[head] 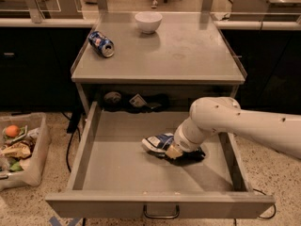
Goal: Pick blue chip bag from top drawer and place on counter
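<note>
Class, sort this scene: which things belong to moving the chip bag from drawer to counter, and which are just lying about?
Job: blue chip bag; top drawer holding it; hand, down in the drawer at the bag; counter.
Lying about: white bowl and tipped blue soda can on the counter; bin of scraps beside the drawer.

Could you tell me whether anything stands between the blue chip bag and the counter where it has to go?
Nothing visible does. The gripper is down at the blue chip bag in the open top drawer; on the counter, the soda can and white bowl sit toward the back.
</note>
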`<action>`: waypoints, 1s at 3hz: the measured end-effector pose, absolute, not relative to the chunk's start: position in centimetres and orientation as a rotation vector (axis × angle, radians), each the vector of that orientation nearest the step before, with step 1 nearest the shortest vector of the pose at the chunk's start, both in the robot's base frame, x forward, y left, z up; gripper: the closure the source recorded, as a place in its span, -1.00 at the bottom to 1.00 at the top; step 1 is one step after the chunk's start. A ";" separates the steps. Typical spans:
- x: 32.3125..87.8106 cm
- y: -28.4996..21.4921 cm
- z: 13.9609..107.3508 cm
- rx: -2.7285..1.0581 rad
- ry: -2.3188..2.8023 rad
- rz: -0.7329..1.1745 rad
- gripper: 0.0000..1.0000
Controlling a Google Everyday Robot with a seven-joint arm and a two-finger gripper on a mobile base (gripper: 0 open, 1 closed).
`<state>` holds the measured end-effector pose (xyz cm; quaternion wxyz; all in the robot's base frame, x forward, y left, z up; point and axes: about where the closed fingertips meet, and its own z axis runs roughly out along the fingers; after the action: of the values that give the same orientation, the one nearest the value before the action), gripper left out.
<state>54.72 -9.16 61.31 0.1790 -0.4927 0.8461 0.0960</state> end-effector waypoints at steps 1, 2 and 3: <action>55.9 -7.8 66.1 -1.391 2.316 0.351 1.00; 57.4 -5.6 75.8 -1.406 2.165 0.463 1.00; 59.0 -4.1 85.2 -1.420 2.031 0.496 1.00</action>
<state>59.01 -4.09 85.18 0.3024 -0.5355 0.7660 0.1870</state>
